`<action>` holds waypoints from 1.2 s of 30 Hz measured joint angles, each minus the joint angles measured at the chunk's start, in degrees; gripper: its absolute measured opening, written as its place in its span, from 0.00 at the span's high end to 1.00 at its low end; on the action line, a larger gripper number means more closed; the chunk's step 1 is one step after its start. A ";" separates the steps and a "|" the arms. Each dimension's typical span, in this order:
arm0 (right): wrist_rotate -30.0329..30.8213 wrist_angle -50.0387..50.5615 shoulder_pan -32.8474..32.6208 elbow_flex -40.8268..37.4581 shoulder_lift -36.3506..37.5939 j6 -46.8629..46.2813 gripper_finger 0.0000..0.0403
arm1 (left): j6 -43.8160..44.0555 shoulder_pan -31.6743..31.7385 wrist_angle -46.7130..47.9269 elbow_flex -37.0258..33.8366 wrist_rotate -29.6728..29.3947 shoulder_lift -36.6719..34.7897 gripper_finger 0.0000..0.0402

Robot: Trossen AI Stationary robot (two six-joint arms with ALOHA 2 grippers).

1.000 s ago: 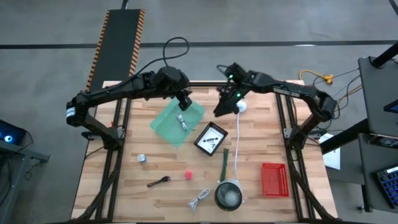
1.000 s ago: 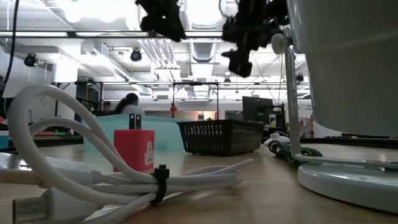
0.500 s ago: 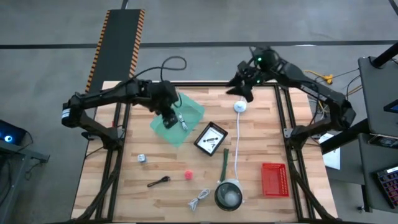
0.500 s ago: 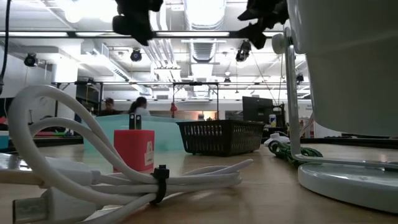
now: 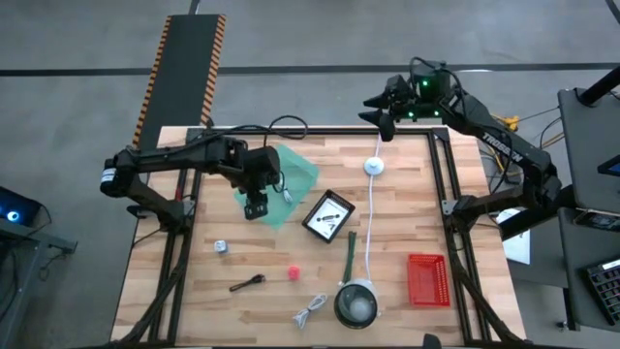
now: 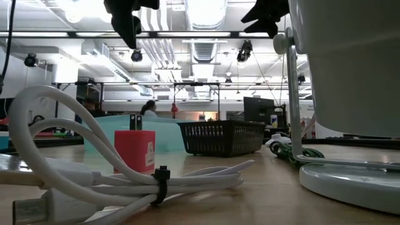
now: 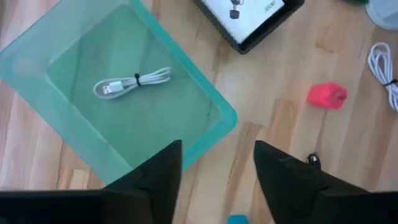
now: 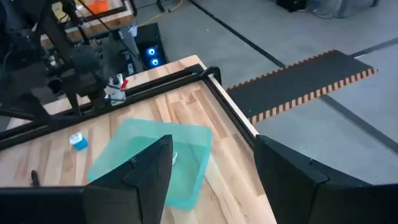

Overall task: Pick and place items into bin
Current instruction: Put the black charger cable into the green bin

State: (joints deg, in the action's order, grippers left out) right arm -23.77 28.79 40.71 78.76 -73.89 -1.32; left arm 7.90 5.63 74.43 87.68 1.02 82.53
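Note:
A translucent green bin (image 5: 283,182) sits on the table's far left and holds one coiled silver-white cable (image 7: 130,83). My left gripper (image 5: 256,206) hangs open above the bin's near-left rim (image 7: 217,149). On the wood nearer the front lie a small white-and-blue cube (image 5: 221,246), a brown spoon-like utensil (image 5: 247,283), a pink block (image 5: 294,272), a second coiled cable (image 5: 310,311) and a dark green stick (image 5: 350,250). A white printed card rests in a black tray (image 5: 329,215). My right gripper (image 5: 381,114) is open, high over the table's far edge (image 8: 211,146).
A long white cord with a round puck (image 5: 374,166) runs from the far edge to a round grey bowl (image 5: 356,302). A red mesh basket (image 5: 426,279) stands near the right front. Black frame rails (image 5: 438,184) border the table's sides.
My left gripper has moved from above the bin's far side across the bin toward the table's near-left, ending over the near-left rim. My right gripper has pulled back from above the puck toward the far edge and to the right. The cable in the bin has stayed put.

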 joint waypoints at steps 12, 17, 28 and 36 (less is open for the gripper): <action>-0.03 0.77 0.00 -0.07 -0.11 7.61 0.48 | 14.83 -8.63 -0.19 -4.70 10.71 4.35 0.38; -0.07 -1.17 -0.02 -0.07 -0.22 8.83 0.48 | 24.48 -15.31 -1.97 -4.70 10.83 7.53 0.43; -0.15 -0.33 -0.02 -0.17 -0.24 7.48 0.48 | 36.21 -27.63 -8.43 -5.11 12.73 14.29 0.45; -0.20 -0.30 -0.04 -0.24 -0.24 4.94 0.48 | 42.74 -32.80 -18.13 -15.16 12.54 14.58 0.45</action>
State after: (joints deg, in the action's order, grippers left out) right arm -23.97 28.49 40.66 78.52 -74.13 3.62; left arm 50.64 -27.17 56.29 72.51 13.56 97.10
